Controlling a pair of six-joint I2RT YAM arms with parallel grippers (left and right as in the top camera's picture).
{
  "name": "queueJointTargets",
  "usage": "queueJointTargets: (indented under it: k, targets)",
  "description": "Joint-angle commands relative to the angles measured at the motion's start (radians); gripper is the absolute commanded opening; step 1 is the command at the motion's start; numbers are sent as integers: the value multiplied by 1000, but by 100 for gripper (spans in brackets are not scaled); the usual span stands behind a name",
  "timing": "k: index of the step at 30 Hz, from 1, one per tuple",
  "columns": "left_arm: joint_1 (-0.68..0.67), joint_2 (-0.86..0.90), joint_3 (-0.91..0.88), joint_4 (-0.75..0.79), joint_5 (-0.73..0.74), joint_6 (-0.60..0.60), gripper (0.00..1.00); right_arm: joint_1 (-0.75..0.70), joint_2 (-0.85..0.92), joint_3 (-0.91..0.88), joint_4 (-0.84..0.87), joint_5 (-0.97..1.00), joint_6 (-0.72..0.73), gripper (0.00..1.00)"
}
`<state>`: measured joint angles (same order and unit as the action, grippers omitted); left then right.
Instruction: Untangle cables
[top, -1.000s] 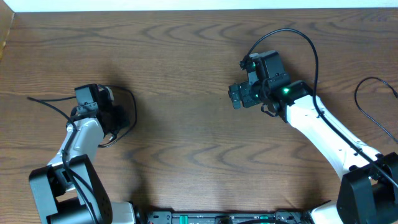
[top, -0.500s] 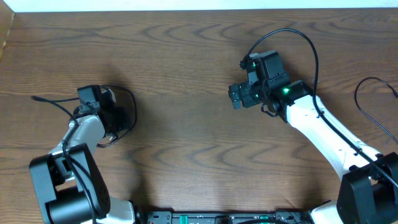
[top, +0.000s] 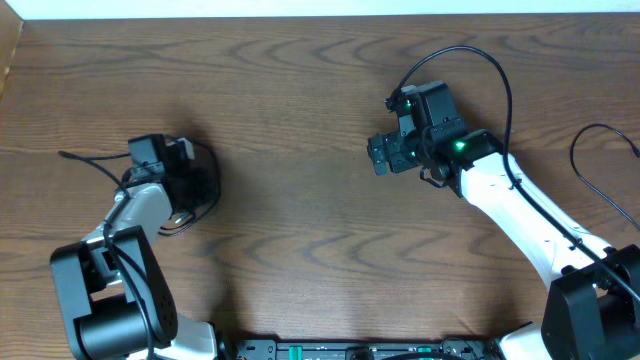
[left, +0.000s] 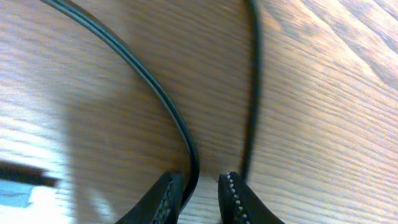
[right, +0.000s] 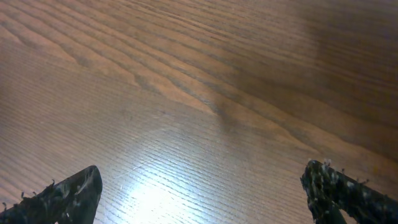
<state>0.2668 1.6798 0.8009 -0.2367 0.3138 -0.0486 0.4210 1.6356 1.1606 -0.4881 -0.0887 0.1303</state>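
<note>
A thin black cable loops beside my left gripper at the table's left, and the left arm's own wire bends out to the left. In the left wrist view this cable curves down across the wood and runs in between the narrow jaws of my left gripper, lying against the left finger. A second, blurred black strand drops just outside the right finger. My right gripper hovers over bare wood at centre right, wide open. Nothing lies between the fingertips of the right gripper.
The right arm's own thick black wire arches over it, and a separate black cable loops near the right edge. The table's far edge runs along the top. The robot base sits at the bottom centre.
My left gripper has shifted a little to the right, and the left arm's own wire has followed it. The right arm has not moved.
</note>
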Motion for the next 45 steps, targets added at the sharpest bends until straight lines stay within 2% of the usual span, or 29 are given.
queueJointTargets:
  k: [1,8,14,22,30,35,40,42,45]
  targets:
    - [-52,32,-23,-15,23,2,26,-5,3,-3,2,19,15,99]
    - [-195,32,-31,-3,22,-3,26,-43,-1,-3,-21,111,79,99]
    - [-315,33,-31,57,23,-82,26,-143,-13,-2,-95,212,146,99]
    - [-512,33,-31,124,26,-140,26,-327,-16,-2,-175,140,134,99]
    - [-702,33,-31,235,26,-208,26,-367,-16,-2,-213,103,115,99]
    - [-726,32,-31,266,26,-227,26,-367,-16,-2,-219,41,91,99]
    - [-700,8,-24,266,23,-226,26,-367,-16,-2,-220,-108,-23,99]
    - [-690,-21,-16,261,8,-212,35,-367,-16,-2,-220,-134,-54,99]
    - [-687,-87,-11,249,-58,-203,40,-367,-16,-2,-218,-151,-68,99]
